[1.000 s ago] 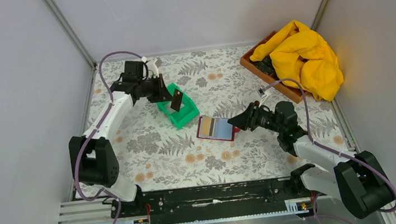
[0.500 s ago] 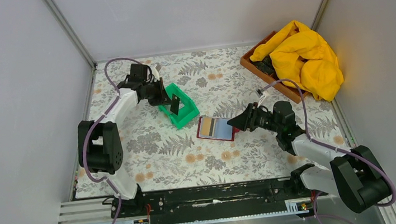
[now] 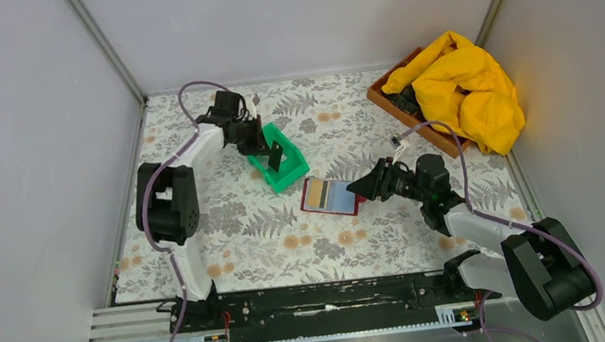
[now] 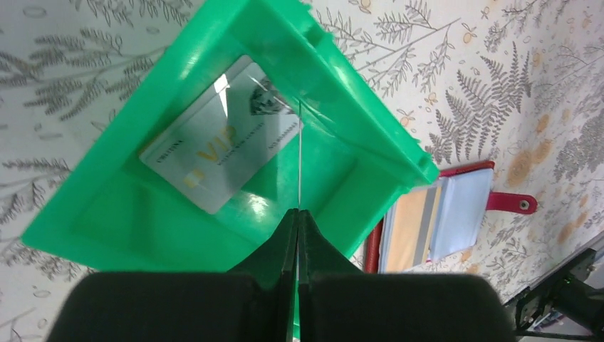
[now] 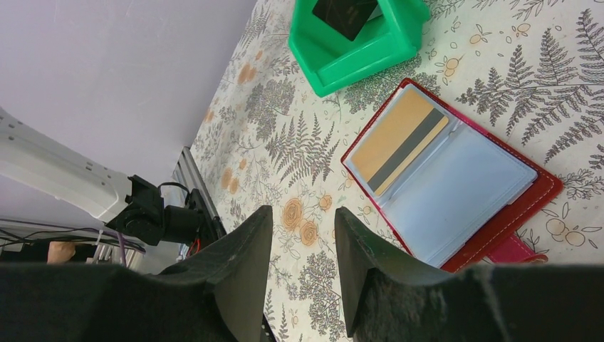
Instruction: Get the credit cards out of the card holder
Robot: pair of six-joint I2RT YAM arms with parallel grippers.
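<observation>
Left jaws clenched on black card [image 3: 274, 153] over green bin [image 3: 300, 171] (silver card [image 4: 221, 146] inside), right jaws released near card holder [image 3: 342, 197].

Lighting is bright, flat and diffuse from overhead. Shadows on the counter [image 3: 228, 231] are faint and soft-edged. Top view is sharp, but the walls lean outward at the corners (wide lens). The yellow cloth [image 3: 466, 88], well beyond the right claw [image 3: 355, 187], throws a warm tint on the wall beside it.

Left wrist: white glare streak on the silver card [image 4: 214, 153] just ahead of the left claw [image 4: 298, 212], hot spots on the green bin [image 4: 342, 92] floor. The black card [image 5: 345, 14] pinched there reads as a thin bright line. Claw body is black and soft.

Right wrist: fingers [image 5: 242, 285] dark and blurred, card holder [image 5: 456, 185] ahead crisp, sleeves with a faint sheen.
</observation>
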